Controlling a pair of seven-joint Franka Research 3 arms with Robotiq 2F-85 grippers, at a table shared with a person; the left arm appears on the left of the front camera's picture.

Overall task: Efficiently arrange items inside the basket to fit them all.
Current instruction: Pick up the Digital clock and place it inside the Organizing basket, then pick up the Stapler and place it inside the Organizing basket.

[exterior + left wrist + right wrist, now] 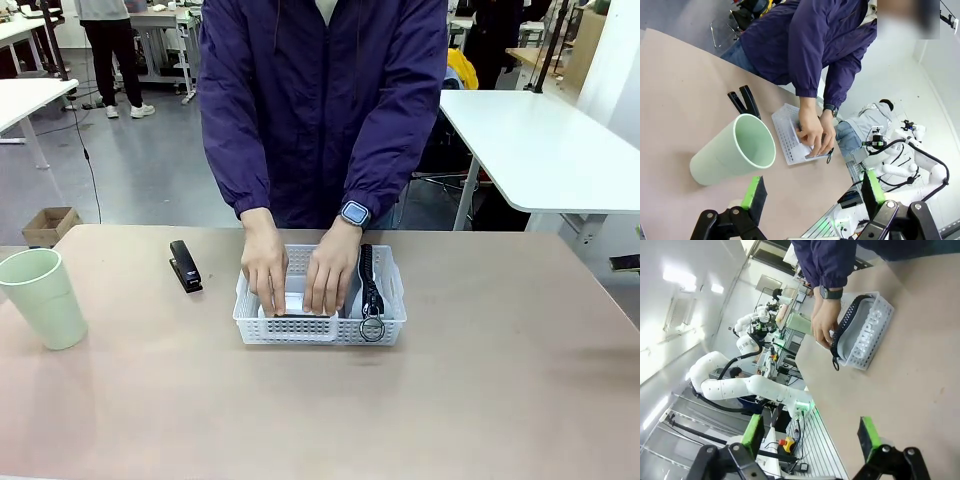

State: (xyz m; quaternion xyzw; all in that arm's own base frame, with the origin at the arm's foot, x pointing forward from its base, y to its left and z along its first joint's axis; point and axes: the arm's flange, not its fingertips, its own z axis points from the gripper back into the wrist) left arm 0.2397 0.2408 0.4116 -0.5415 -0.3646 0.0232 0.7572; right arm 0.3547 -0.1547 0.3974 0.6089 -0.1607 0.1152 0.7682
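Front view: white perforated plastic basket (320,327), grey zippered pouch (368,285) on edge along its right wall; the person's hands (265,265) lie flat, fingers down on the white clock (293,304) inside. Black stapler (185,266) just left of the basket, pale green cup (43,298) farther left. Jaws gape empty on left gripper (812,195) and right gripper (812,432).

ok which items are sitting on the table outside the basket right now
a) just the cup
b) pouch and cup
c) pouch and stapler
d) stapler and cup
d: the stapler lies on the table left of the basket and the cup stands farther left, while the pouch stands on edge inside the basket.
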